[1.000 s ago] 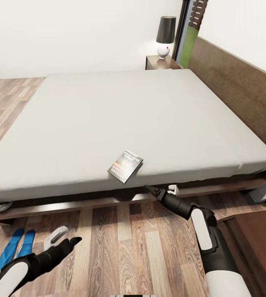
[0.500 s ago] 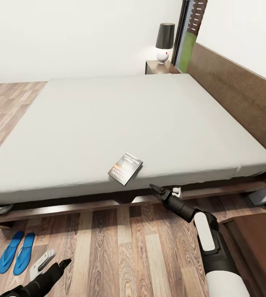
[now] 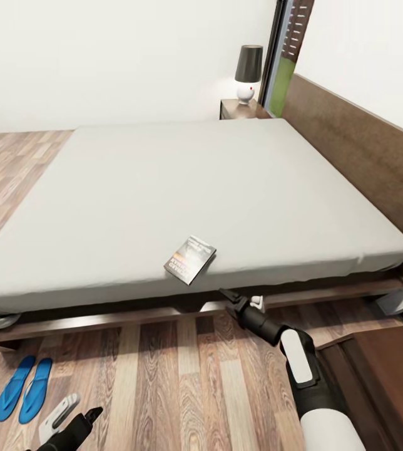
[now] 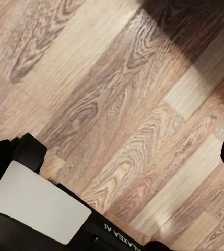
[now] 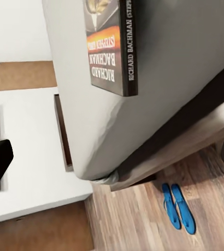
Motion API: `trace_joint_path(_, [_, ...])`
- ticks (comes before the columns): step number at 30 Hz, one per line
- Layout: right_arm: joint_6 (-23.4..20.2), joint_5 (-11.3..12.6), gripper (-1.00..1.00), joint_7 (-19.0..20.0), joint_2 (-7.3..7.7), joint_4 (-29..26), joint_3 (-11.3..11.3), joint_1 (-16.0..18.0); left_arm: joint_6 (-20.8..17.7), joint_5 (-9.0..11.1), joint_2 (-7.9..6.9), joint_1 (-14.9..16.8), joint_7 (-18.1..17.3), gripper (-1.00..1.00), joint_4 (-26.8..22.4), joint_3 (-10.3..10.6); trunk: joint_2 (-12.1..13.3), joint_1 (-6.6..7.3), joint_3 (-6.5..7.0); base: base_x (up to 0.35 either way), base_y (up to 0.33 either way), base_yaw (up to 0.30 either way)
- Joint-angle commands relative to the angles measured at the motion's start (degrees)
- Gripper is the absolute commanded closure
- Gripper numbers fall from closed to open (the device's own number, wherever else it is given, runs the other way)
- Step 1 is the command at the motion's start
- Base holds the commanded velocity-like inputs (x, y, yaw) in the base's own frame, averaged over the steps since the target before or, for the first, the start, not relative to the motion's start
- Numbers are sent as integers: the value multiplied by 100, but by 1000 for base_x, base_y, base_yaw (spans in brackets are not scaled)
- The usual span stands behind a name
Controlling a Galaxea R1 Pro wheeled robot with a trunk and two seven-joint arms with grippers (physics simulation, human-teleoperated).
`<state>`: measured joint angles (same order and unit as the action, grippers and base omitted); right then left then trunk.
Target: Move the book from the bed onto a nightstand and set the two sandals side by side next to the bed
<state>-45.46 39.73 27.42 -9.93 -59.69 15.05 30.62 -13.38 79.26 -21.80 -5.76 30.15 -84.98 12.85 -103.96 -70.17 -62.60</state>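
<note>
The book (image 3: 190, 259) lies flat on the bed's white mattress (image 3: 183, 188), close to its near edge; in the right wrist view the book (image 5: 109, 47) shows its orange band and author lettering. My right gripper (image 3: 243, 299) hovers open just below and to the right of the book, in front of the bed frame, holding nothing. The two blue sandals (image 3: 23, 396) lie side by side on the floor at the lower left, beside the bed; the sandals (image 5: 178, 207) also appear past the bed's corner. My left gripper (image 3: 71, 418) is open over bare floor, to the right of the sandals.
A nightstand (image 3: 242, 108) with a black-shaded lamp (image 3: 249, 72) stands at the bed's far corner. A second nightstand (image 3: 383, 369) is at the lower right beside my right arm. The wooden headboard (image 3: 358, 144) runs along the right. Wood floor (image 4: 117, 104) lies under the left gripper.
The head view has shifted, so the camera moved. My left arm has drawn back and down toward the picture's bottom edge. The right gripper stays just below the book.
</note>
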Motion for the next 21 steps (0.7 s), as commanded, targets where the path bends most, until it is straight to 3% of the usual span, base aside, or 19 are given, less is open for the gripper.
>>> trace_joint_path(1, [42,5,-100,-3,-7,119,22,45,17,30,6,-3,33,-100,8,4,-2,0,7,0,5,0])
trace_joint_path(8, [505,65,-100,-51,-7,850,41,325,88,27,36,-11,36,-100,81,6,-2,0,67,1,109,0])
trace_joint_path(17, [1160,127,-100,-20,-7,1166,36,378,105,14,47,-13,42,-100,108,7,-2,0,88,84,245,0])
trace_joint_path(21, [1344,286,-100,121,-7,1459,23,382,101,41,55,-13,34,-100,112,15,-2,0,89,47,97,0])
